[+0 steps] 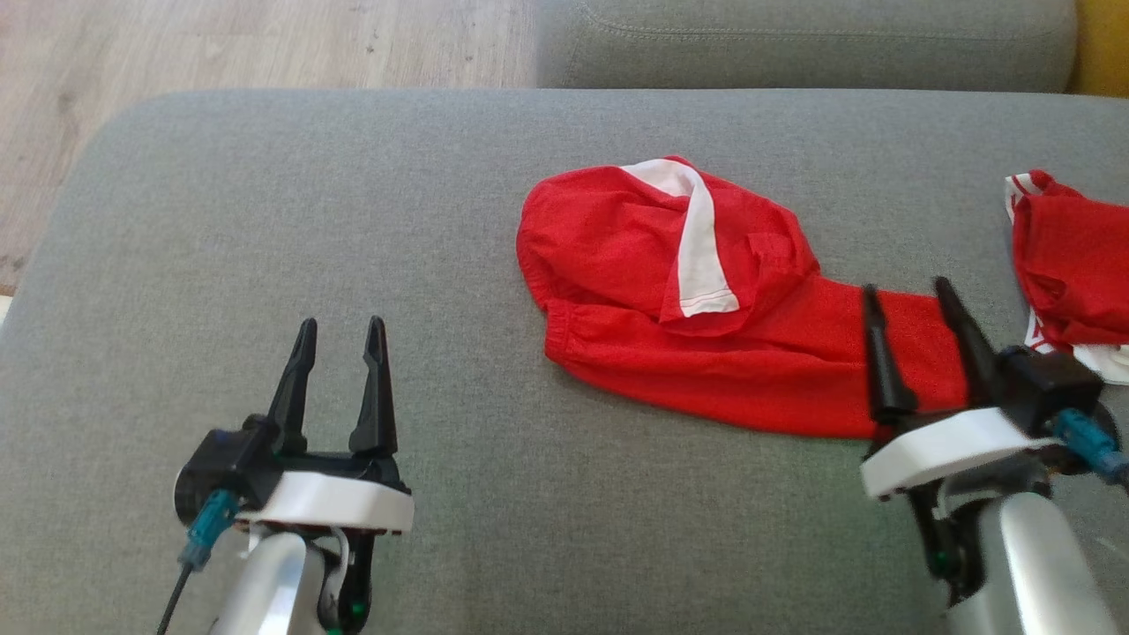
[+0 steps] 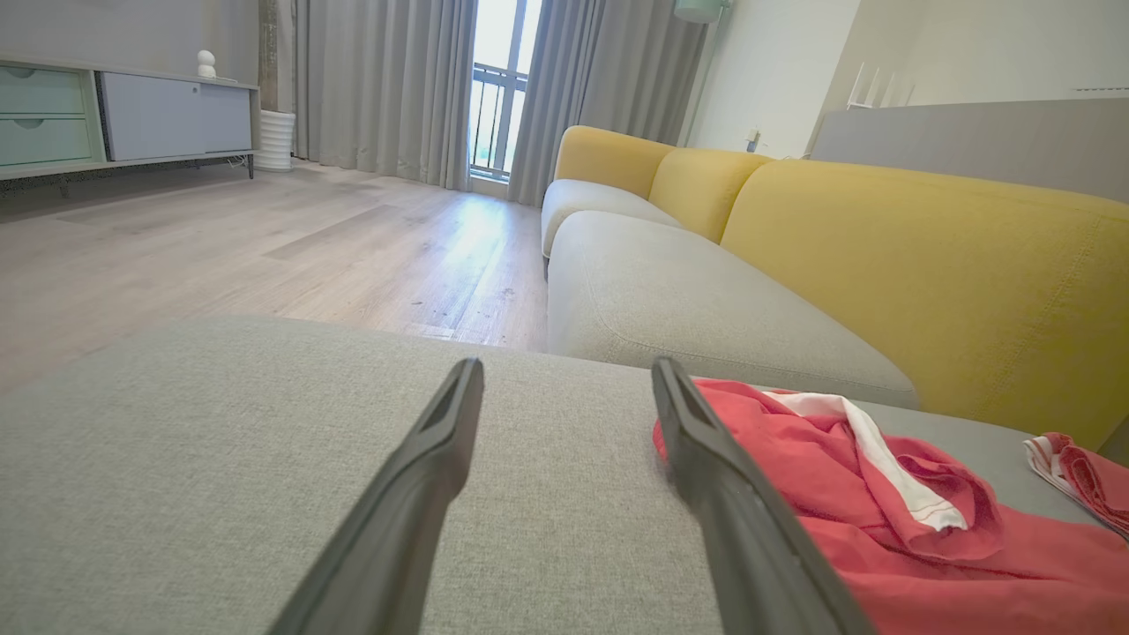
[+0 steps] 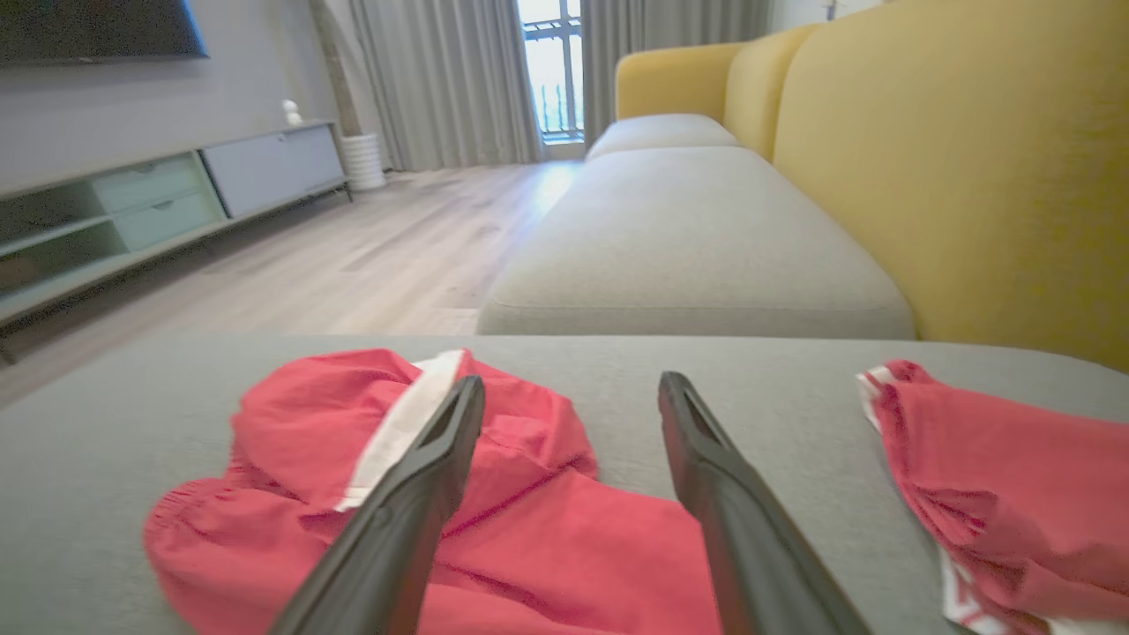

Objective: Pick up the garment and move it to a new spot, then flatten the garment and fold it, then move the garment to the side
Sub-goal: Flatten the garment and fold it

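Observation:
A red garment with a white stripe lies crumpled on the grey cushion, right of centre. It also appears in the left wrist view as the garment and in the right wrist view as the garment. My right gripper stands open over the garment's right end, with nothing between its fingers. The right gripper shows spread fingers above the cloth. My left gripper is open over bare cushion, well left of the garment. The left gripper holds nothing.
A second red and white piece of clothing lies at the cushion's right edge. Another grey seat and a yellow sofa back lie beyond. Wooden floor runs past the cushion's far left edge.

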### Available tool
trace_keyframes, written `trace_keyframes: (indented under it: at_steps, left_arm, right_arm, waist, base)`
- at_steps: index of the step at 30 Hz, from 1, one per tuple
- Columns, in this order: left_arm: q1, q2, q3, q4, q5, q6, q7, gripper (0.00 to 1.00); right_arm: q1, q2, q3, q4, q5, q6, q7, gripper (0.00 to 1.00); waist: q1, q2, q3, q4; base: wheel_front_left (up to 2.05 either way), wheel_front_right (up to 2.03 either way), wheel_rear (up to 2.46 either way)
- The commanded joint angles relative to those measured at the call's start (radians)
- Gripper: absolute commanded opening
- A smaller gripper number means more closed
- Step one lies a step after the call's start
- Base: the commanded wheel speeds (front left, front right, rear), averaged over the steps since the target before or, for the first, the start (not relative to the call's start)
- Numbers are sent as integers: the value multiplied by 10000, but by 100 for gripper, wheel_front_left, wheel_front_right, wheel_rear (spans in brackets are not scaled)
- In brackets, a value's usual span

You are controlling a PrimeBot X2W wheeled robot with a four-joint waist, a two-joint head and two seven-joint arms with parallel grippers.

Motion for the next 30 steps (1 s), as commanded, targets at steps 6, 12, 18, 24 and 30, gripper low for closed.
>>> trace_keyframes:
  at_steps: [6,12,18,24,30]
  left_arm:
    - [-137,34,280,-406,149,-6,-95,100]
    - [-299,-13,174,-461,117,-52,-95,100]
    - [-489,-68,69,-415,60,-70,-95,100]
    - [-752,-114,-95,-277,-19,-101,-95,100]
    - [-818,-133,-100,-230,-54,-82,-95,100]
  right_arm:
    - [89,-33,1203,-507,302,67,-334,100]
    - [-190,-37,1761,-511,132,67,-178,100]
    - [-1136,-244,2018,341,-432,67,461,100]
    - [-2241,-549,2445,2082,-730,67,1234,100]
    - [-2810,-710,2838,3400,-640,67,1549,100]
  waist:
    - [0,0,5,-36]
    - [0,0,364,209]
    - [0,0,878,633]
    - [0,0,1259,1128]
    - [0,0,1418,1301]
  base:
    - [0,0,0]
    - [0,0,0]
    - [0,0,0]
    - [0,0,0]
    - [0,0,0]
